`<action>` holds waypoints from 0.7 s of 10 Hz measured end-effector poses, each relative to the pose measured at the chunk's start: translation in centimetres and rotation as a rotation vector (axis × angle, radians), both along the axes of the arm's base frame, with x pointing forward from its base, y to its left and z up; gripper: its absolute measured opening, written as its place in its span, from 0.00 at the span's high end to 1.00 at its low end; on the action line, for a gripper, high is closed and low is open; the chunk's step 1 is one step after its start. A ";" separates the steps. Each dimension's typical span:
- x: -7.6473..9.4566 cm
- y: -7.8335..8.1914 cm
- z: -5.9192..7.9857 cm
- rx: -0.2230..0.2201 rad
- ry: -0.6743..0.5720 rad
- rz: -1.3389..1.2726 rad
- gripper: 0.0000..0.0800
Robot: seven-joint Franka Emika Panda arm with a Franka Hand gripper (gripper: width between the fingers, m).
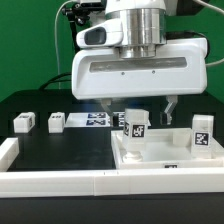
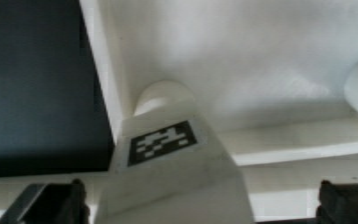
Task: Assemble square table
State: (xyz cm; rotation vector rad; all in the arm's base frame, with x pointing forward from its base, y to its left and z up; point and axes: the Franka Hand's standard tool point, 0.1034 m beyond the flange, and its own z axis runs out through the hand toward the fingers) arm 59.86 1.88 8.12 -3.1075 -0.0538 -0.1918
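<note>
The white square tabletop (image 1: 160, 155) lies at the exterior view's right, by the front rail. One white tagged leg (image 1: 135, 125) stands on it near its left side, and a second leg (image 1: 203, 133) stands at its right. My gripper (image 1: 144, 112) hangs open just above the left leg, one finger on each side, not touching it. In the wrist view the same leg (image 2: 158, 150) with its tag rises between my dark fingertips (image 2: 51, 205), with gaps on both sides of my gripper (image 2: 197, 205). The tabletop (image 2: 247, 70) fills the background. Two loose legs (image 1: 23, 122) (image 1: 56, 122) lie at the left.
The marker board (image 1: 95, 120) lies flat behind the middle of the black table (image 1: 60, 150). White border rails run along the front (image 1: 60, 182) and the left edge (image 1: 8, 150). The second leg shows at the wrist view's edge (image 2: 357, 95).
</note>
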 end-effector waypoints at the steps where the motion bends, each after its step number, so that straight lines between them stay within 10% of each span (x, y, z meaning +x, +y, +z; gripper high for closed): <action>1: 0.0 0.0 -0.1 -0.005 0.000 0.041 0.19; 7: 0.0 -0.5 -0.1 -0.008 0.000 0.031 0.63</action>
